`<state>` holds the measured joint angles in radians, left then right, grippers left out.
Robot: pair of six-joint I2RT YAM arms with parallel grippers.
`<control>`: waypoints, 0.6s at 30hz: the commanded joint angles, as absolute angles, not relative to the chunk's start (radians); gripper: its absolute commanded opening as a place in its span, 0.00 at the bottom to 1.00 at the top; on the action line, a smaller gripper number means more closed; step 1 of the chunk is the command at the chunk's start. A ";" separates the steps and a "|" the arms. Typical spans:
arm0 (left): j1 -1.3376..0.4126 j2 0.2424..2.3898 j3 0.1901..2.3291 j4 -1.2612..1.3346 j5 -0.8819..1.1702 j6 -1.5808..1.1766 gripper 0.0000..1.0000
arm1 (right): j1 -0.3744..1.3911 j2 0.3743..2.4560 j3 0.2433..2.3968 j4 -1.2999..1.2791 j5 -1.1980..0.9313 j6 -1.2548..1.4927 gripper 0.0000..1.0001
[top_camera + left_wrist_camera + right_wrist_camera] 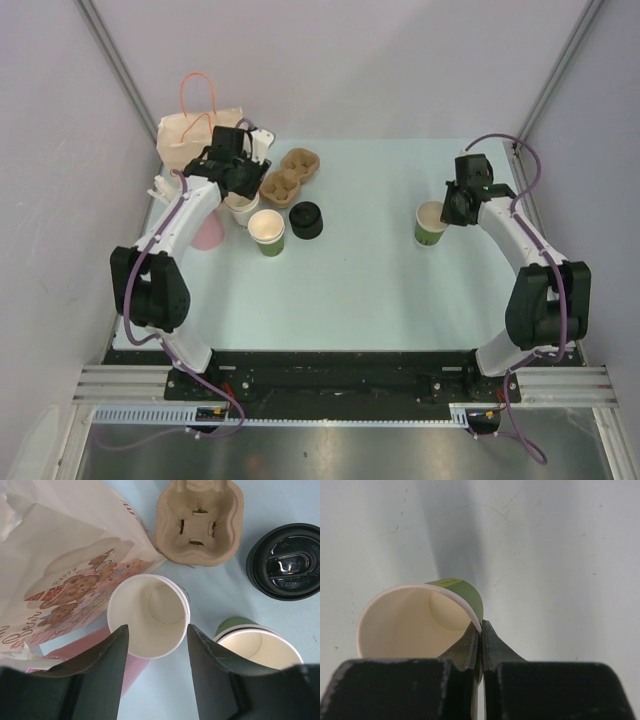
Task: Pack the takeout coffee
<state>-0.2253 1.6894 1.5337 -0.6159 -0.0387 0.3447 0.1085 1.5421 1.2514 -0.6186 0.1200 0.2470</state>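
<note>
Nearest the right wrist lens, black fingers (462, 650) of right claw (480, 627): pressed together, only the thin wall of green cup (410, 630) pinched between them, one finger inside the rim and one outside. Green cup open-topped, pale inside, held just above pale worktop (360, 290) toward its right side, well apart from everything else.

Over on the left, left claw (156, 630) half open with nothing in its grip, hanging above white cup (149, 611), one finger to each side of the rim; touching the cup or not, impossible to tell. White cup upright and open-topped, just beside paper bag (60, 565) printed with teddy bears, pink cup (208, 236) close on its near-left side. Second green cup (260, 652), also open-topped, just beside white cup on the other side. Black lid (285, 560) flat on worktop, near second green cup. Brown pulp carrier (199, 515) beyond, lying between black lid and paper bag, just beside the bag.
</note>
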 commanded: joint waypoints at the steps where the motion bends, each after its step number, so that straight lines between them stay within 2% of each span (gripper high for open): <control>1: -0.232 1.704 1.586 -0.607 -0.032 0.408 0.56 | 0.106 1.623 1.241 -0.581 0.072 0.236 0.00; 7: -0.230 1.732 1.592 -0.606 -0.026 0.419 0.56 | 0.146 1.657 1.213 -0.549 0.103 0.241 0.00; 10: -0.229 1.750 1.603 -0.606 -0.028 0.423 0.56 | 0.152 1.670 1.209 -0.551 0.101 0.245 0.06; 11: -0.227 1.755 1.605 -0.606 -0.028 0.426 0.56 | 0.153 1.671 1.209 -0.548 0.100 0.245 0.12; 13: -0.226 1.767 1.609 -0.604 -0.028 0.428 0.56 | 0.155 1.664 1.209 -0.546 0.101 0.249 0.16; 18: -0.216 1.789 1.618 -0.604 -0.032 0.439 0.55 | 0.169 1.617 1.209 -0.546 0.123 0.247 0.50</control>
